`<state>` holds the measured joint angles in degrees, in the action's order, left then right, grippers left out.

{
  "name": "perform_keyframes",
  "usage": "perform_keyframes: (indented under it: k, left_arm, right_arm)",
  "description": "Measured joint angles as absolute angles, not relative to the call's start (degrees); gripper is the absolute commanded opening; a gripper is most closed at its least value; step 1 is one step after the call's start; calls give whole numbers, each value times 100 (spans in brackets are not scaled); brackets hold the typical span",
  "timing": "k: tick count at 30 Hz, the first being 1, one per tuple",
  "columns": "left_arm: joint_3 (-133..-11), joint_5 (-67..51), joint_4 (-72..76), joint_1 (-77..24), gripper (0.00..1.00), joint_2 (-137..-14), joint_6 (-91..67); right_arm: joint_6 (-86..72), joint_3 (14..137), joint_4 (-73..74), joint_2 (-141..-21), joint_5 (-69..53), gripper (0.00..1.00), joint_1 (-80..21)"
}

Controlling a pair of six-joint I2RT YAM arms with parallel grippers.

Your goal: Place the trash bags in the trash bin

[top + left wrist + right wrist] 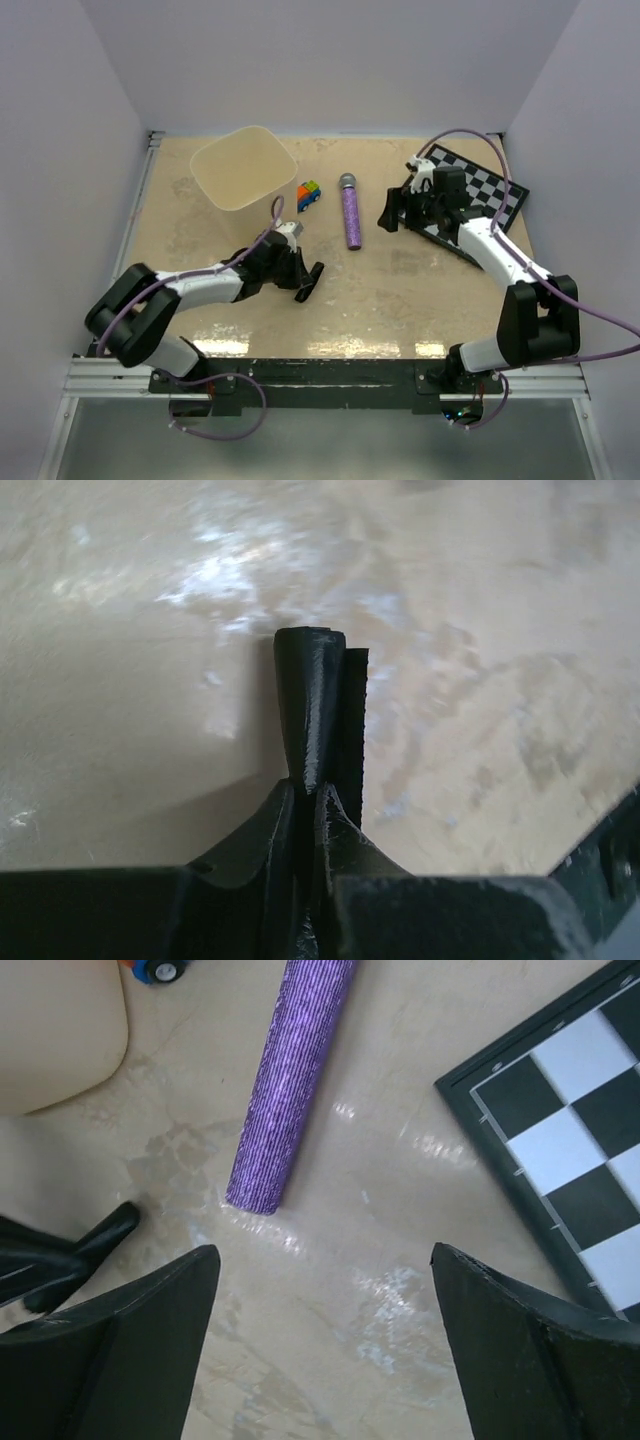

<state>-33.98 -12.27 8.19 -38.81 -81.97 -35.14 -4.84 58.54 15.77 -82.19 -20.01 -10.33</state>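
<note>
My left hand [322, 650] is pinched shut, right hand [325, 1260] gapes empty; the cream plastic trash bin [246, 194] stands mouth-up, tapering

Here's the left gripper [330, 650]: glossy black fingers, slim, tapering to blunt tips. Over to the right gripper [325, 1255]: broader matte-black wedges. Behind each pincer, white arm shells [205, 285] with chunky black joints, and lilac cables [468, 132] looping alongside.

No text, label, brand or number can be read in any view. Small pale marks along the board [556, 1138] rim are too small to make out.
</note>
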Motion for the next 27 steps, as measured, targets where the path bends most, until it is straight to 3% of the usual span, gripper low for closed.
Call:
perform_keyframes:
  k: [3, 4, 7, 11, 17, 27]
  left_arm:
    - [-3505, -729, 862, -3883, 0, -8908, -4510]
    - [-3607, -646, 947, -3883, 5, -9061, -4978]
    - [-3660, -390, 1260, -3948, 32, -9284, -5957]
    - [-3492, -185, 1682, -4032, 39, -9297, -6700]
    - [-3308, -119, 1920, -4053, 35, -9253, -7052]
    - [-2919, -21, 2034, -4053, 22, -9000, -7137]
  right_arm:
    - [-834, 5461, 1605, -8211, -2252, 79, -1127]
    - [-952, 5282, 1594, -8211, -2320, 75, -1208]
    - [-1256, 4799, 1592, -8226, -2565, 71, -1697]
    - [-1476, 4751, 1378, -8646, -2877, 65, -2512]
    - [-1986, 5017, 679, -9880, -3380, 61, -2751]
    - [-2357, 5413, 30, -10442, -3474, 49, -3319]
